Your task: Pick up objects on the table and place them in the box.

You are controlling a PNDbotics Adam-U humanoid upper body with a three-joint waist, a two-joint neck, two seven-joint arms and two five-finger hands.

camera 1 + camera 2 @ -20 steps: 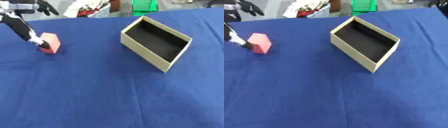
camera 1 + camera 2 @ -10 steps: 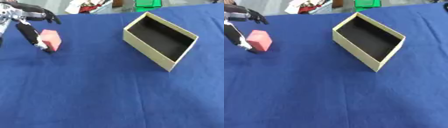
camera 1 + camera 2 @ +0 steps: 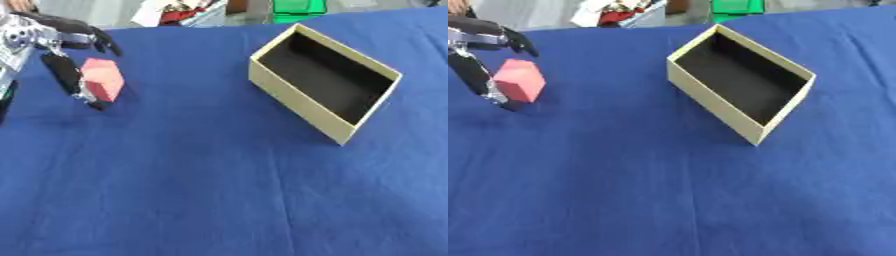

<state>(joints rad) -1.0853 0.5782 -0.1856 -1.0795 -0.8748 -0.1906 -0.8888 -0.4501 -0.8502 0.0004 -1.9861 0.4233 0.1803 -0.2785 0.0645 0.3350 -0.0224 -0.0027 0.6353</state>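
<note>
At the far left edge of the scene, the robot's black and silver left hand (image 3: 54,52) reaches in over the table. Its fingers are spread: one long dark finger (image 3: 70,80) points down along the left face of a small pink-red block (image 3: 103,84), its tip at the cloth beside the block's lower corner, while other fingers (image 3: 92,36) curve over just behind the block's top. The hand brackets the block from the left and from behind; whether the fingers actually press on it cannot be told, and they are not closed around it. The block sits on the blue cloth-covered table (image 3: 219,180), tilted slightly, near the table's left side. Well apart from it, to the right and toward the far side, lies an open rectangular beige cardboard box (image 3: 741,82) with a dark inside, set at an angle on the cloth. The right hand does not show in either view.
</note>
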